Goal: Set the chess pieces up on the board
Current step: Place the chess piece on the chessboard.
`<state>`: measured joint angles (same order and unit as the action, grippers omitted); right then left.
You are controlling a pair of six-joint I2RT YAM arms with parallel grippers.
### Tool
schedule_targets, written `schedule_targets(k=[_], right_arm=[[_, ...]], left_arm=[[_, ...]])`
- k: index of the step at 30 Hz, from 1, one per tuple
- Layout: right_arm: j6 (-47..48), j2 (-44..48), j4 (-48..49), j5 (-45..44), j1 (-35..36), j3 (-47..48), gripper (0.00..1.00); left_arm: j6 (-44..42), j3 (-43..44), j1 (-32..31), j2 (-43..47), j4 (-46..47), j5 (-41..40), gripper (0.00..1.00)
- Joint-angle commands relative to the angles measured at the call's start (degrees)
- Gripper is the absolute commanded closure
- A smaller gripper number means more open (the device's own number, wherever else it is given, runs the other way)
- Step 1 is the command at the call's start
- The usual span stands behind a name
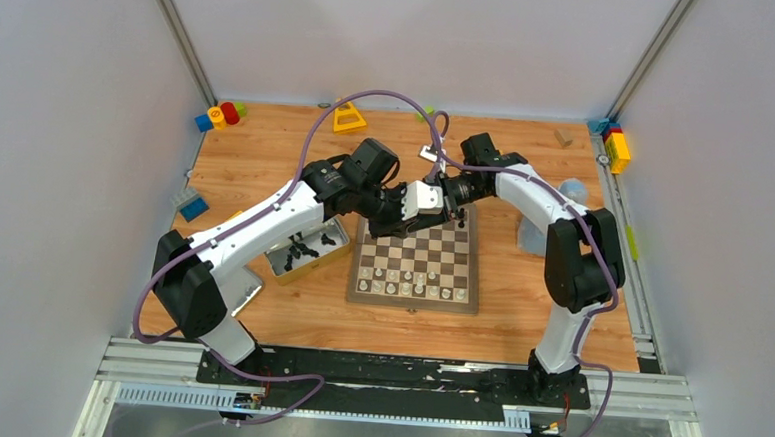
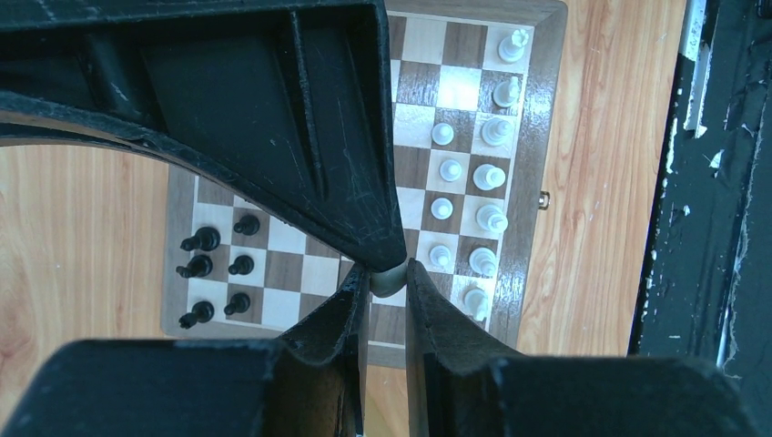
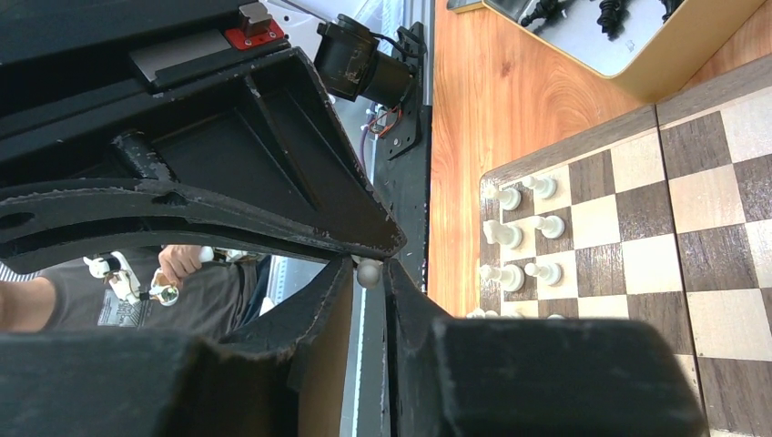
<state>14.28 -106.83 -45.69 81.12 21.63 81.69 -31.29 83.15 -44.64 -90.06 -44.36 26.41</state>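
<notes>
Jaws of your left gripper (image 2: 388,271) stand nearly together, pinching a pale piece (image 2: 390,282) over the board (image 1: 415,301), whose near rows hold white pieces (image 2: 490,176) and far side six black pieces (image 2: 241,265), while just right of it your right gripper (image 3: 369,266) has its jaws narrow too, pinching a small pale round head (image 3: 369,273).

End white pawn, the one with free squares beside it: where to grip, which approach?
Take the end pawn by its round head, coming straight down: it stands upright, and a neighbouring pawn and back-row piece crowd two sides, so a sideways approach likely bumps them.
</notes>
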Motion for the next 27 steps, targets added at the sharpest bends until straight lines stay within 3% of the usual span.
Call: schedule_targets(k=[1,5,8,13,16,27], right_arm=[[1.8,-0.4,-0.2,1.6,0.6,2.8,0.82],[1.8,-0.8,-0.2,1.2,0.6,2.9,0.88],[1.8,-0.9,-0.3,0.6,0.6,2.9,1.00],[2.1,0.0,-0.3,-1.4,0.7,2.4,1.00],[2.5,1.0,-0.3,-2.7,0.6,1.8,1.00],[4.6,7.9,-0.4,-13.4,-3.6,-2.3,1.00]], left_arm=[[0.5,1.2,-0.4,0.6,1.3,1.2,0.91],[0.4,1.2,-0.6,0.5,1.1,1.4,0.91],[0.4,1.0,-0.7,0.6,1.3,1.2,0.87],[1.3,0.7,-0.7,1.1,2.1,-0.5,0.69],[2.0,0.7,-0.7,1.3,2.8,-1.6,0.54],[1.2,-0.7,1.4,4.6,0.7,-3.2,0.29]])
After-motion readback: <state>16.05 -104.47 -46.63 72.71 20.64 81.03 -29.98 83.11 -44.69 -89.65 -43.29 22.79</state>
